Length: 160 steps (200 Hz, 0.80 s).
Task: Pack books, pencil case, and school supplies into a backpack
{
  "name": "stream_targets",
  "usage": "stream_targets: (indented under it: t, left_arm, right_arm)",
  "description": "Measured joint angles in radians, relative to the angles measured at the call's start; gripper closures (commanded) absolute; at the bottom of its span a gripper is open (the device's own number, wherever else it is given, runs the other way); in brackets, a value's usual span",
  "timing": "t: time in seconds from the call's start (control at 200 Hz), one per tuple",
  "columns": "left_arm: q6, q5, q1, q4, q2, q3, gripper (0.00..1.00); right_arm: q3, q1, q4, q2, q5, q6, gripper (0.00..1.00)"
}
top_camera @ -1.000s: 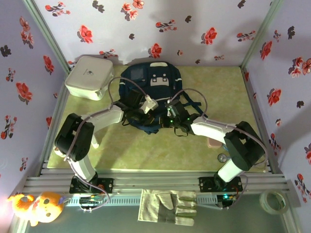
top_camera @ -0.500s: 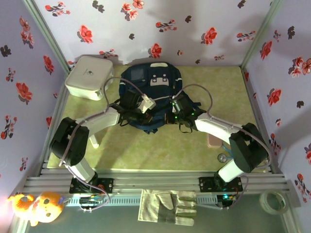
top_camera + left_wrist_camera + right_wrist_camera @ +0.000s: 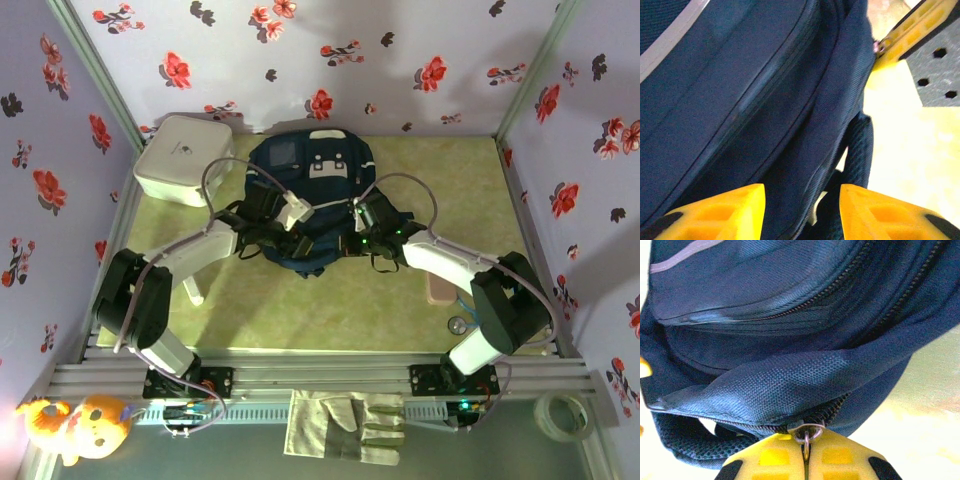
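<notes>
Top view: large navy-blue fabric backpack w/ light grey patches lies flat at upper centre of frame, on a pale yellow-green table top. L arm & R arm come in from the bottom corners and meet at the backpack's near edge. Flat pale-pink oblong pencil case lies on the table at lower right, partly under the R arm, well apart from the backpack. White square box w/ rounded corners sits upper left, near the backpack.

L wrist view: L gripper at bottom of frame. Its yellow fingers stand parted w/ nothing clamped btwn them. Navy fabric w/ a long zip seam lies just beyond, and dark mesh shows thru the gap.

R wrist view: R gripper at bottom centre. Its yellow fingers are pressed together, pinching a small metal ring zipper pull at the backpack's lower edge. Zip teeth run off toward the upper right. Pale stripe crosses the fabric upper left.
</notes>
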State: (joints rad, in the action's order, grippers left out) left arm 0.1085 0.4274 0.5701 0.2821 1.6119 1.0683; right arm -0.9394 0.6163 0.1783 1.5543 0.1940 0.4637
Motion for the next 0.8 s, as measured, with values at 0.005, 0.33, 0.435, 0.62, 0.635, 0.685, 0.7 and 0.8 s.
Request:
stream_targets:
  t: [0.005, 0.33, 0.435, 0.62, 0.635, 0.685, 0.7, 0.8]
  left_arm:
    - [0.000, 0.000, 0.000, 0.001, 0.000, 0.002, 0.56]
    - [0.026, 0.096, 0.009, 0.058, 0.128, 0.127, 0.60]
    - [0.036, 0.104, 0.012, 0.081, 0.165, 0.157, 0.76]
    - [0.074, 0.115, 0.016, 0.099, 0.172, 0.163, 0.98]
    - [0.076, 0.113, 0.017, 0.102, 0.172, 0.164, 0.99]
    - [0.086, 0.107, 0.019, 0.110, 0.171, 0.166, 1.00]
    - [0.089, 0.105, 0.019, 0.113, 0.171, 0.167, 1.00]
    - [0.110, 0.091, 0.027, 0.137, 0.153, 0.171, 1.00]
  right_arm:
    - [0.000, 0.000, -0.001, 0.000, 0.002, 0.000, 1.00]
    - [0.004, 0.013, -0.048, 0.000, 0.082, 0.004, 1.00]
    - [0.009, 0.013, -0.049, 0.000, 0.084, 0.003, 1.00]
    - [0.010, 0.007, -0.041, 0.003, 0.061, -0.022, 0.93]
    - [0.011, 0.005, -0.040, 0.003, 0.060, -0.026, 0.92]
    - [0.019, -0.005, -0.042, 0.003, 0.057, -0.039, 0.92]
    - [0.022, -0.009, -0.042, 0.003, 0.057, -0.045, 0.92]
    - [0.032, -0.049, -0.042, 0.002, 0.064, -0.076, 0.92]
